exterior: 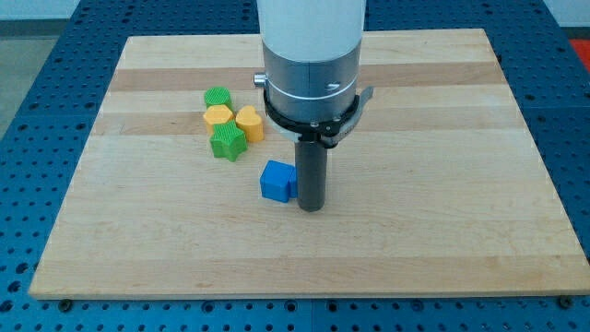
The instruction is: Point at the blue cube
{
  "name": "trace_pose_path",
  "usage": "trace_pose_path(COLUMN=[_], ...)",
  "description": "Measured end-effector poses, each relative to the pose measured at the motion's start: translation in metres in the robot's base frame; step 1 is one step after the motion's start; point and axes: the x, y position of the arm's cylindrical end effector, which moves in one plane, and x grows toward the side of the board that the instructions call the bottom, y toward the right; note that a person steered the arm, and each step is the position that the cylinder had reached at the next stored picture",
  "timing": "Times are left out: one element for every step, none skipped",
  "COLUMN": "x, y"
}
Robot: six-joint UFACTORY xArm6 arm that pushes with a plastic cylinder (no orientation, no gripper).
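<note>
The blue cube (pixel 276 181) sits near the middle of the wooden board (pixel 442 231). My tip (pixel 312 207) stands just to the cube's right, touching or almost touching its right side. The dark rod hangs from the white and silver arm body that enters from the view's top and hides part of the board behind it.
A cluster of blocks lies to the upper left of the blue cube: a green cylinder-like block (pixel 217 97), a yellow hexagon-like block (pixel 218 115), a yellow heart-like block (pixel 249 122) and a green star-like block (pixel 228 142). A blue pegboard table (pixel 37 55) surrounds the board.
</note>
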Motion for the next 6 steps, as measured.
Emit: trace_pose_path(x=[-0.011, -0.028, -0.036, -0.014, 0.007, 0.023], y=[0.000, 0.000, 0.000, 0.011, 0.010, -0.009])
